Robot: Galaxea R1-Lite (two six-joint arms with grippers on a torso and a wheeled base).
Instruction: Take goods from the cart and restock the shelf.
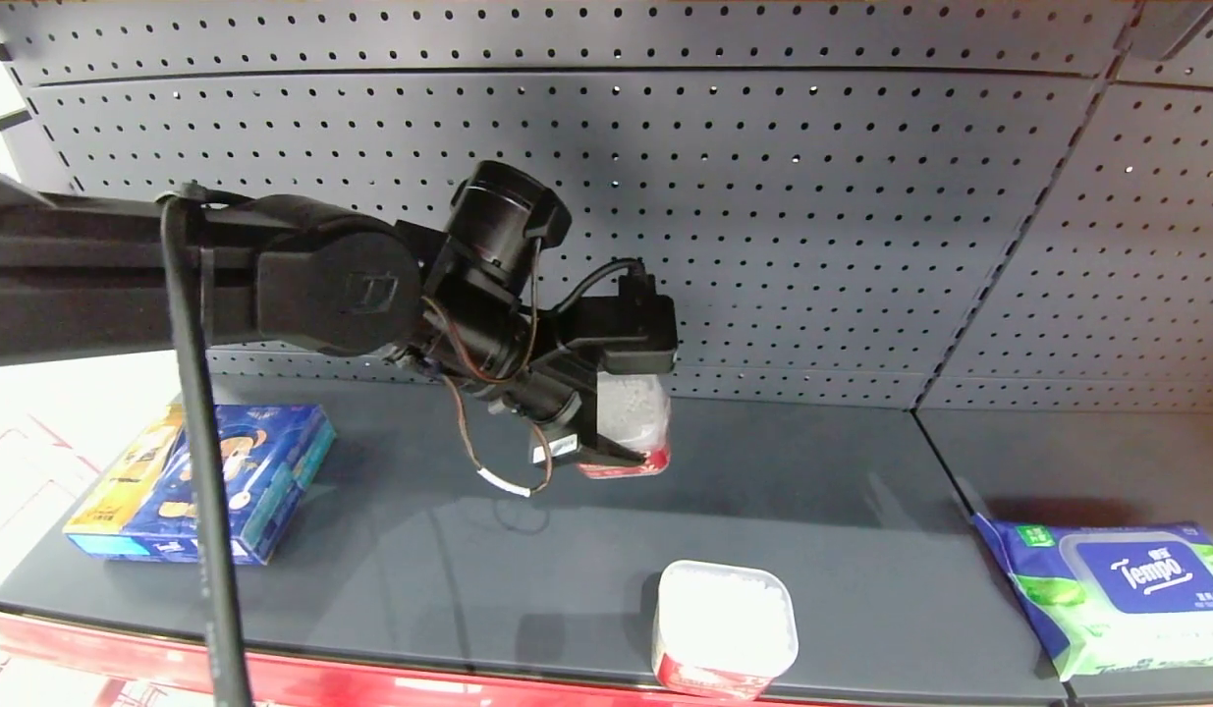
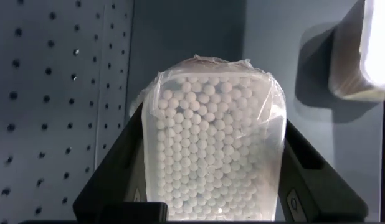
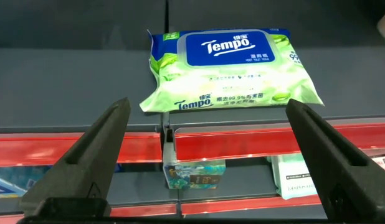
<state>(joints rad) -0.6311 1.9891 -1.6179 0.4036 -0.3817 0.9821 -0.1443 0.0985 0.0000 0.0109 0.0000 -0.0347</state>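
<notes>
My left gripper [image 1: 631, 432] is shut on a clear tub of white cotton swabs [image 1: 634, 417], held over the middle of the dark shelf [image 1: 419, 550] near the pegboard back. In the left wrist view the cotton swab tub [image 2: 214, 137] sits between the two black fingers [image 2: 121, 177]. A second, matching cotton swab tub [image 1: 724, 628] stands at the shelf's front edge. My right gripper [image 3: 208, 155] is open in front of the shelf, facing a green and blue pack of wet wipes [image 3: 230, 65] that lies on the shelf.
A blue biscuit box [image 1: 203, 481] lies at the shelf's left end. The wet wipes pack [image 1: 1117, 589] lies at the right, beyond a shelf divider seam. A red price rail [image 3: 242, 140] runs along the shelf front; more goods sit on the lower shelf [image 3: 192, 174].
</notes>
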